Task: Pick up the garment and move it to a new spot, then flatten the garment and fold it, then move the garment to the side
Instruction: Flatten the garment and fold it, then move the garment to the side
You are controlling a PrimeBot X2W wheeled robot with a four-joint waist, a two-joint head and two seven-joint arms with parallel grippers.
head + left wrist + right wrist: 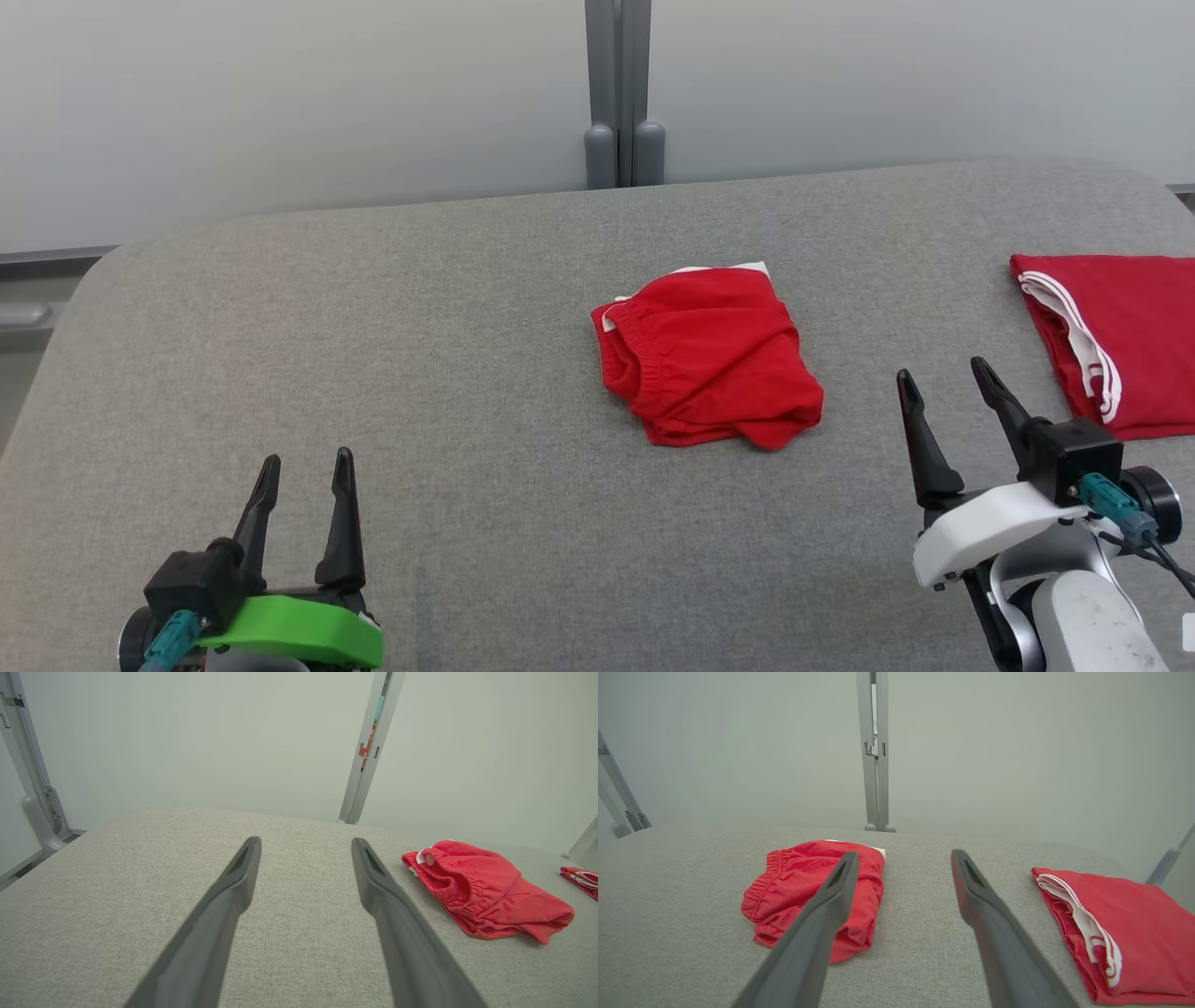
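Head view has the crumpled red garment point(709, 355) lying bunched on the grey table point(420, 373), a little right of centre. A folded red garment point(1120, 336) with white trim lies well apart from it at the right edge. The left gripper point(308, 455) at the near left and the right gripper point(940, 368) at the near right both have their jaws spread wide, holding nothing and touching no cloth.

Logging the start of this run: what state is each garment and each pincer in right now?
red shorts: crumpled, bunched up, not held.
red-and-white garment: folded flat, lying off to the right.
left pincer: open, empty.
right pincer: open, empty.
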